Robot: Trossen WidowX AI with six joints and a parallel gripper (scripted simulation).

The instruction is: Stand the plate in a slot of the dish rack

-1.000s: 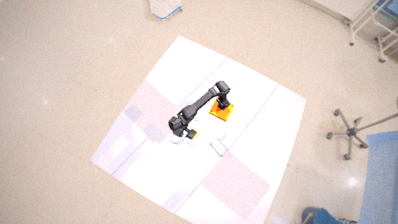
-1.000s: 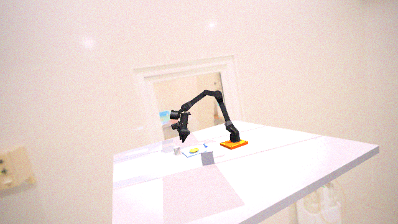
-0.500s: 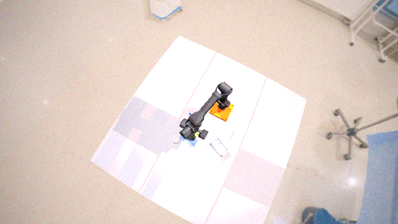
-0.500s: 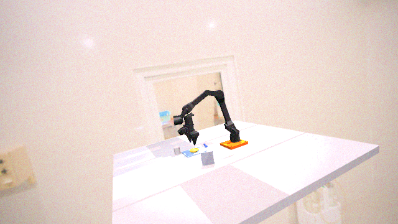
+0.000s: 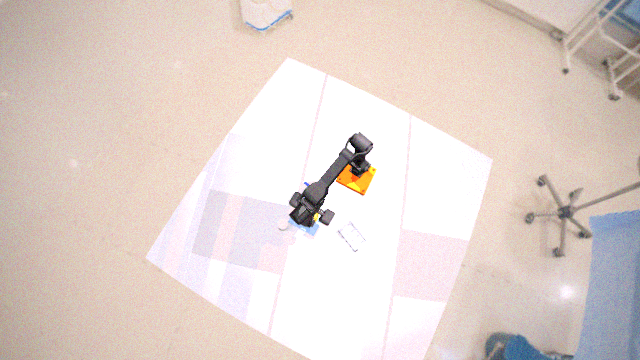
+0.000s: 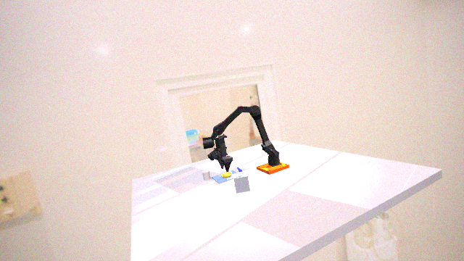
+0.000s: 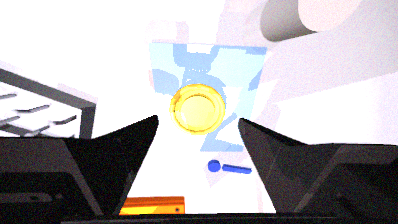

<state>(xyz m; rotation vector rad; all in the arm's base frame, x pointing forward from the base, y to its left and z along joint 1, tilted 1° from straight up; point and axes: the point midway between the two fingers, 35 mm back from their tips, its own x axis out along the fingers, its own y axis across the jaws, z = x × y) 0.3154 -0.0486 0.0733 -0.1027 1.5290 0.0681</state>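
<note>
The yellow round plate lies flat on a light blue mat. In the top view the arm covers most of it, and only a bit of yellow shows. My gripper is open, with nothing between its fingers. It points down and hangs a little above the plate; in the wrist view the plate appears between and just beyond the fingertips. The grey dish rack stands beside the mat, at the left in the wrist view, with thin rails inside and nothing seen in its slots.
A light grey cylinder stands beside the mat, on the side away from the rack. A small blue utensil-like thing lies near the mat, toward the orange arm base.
</note>
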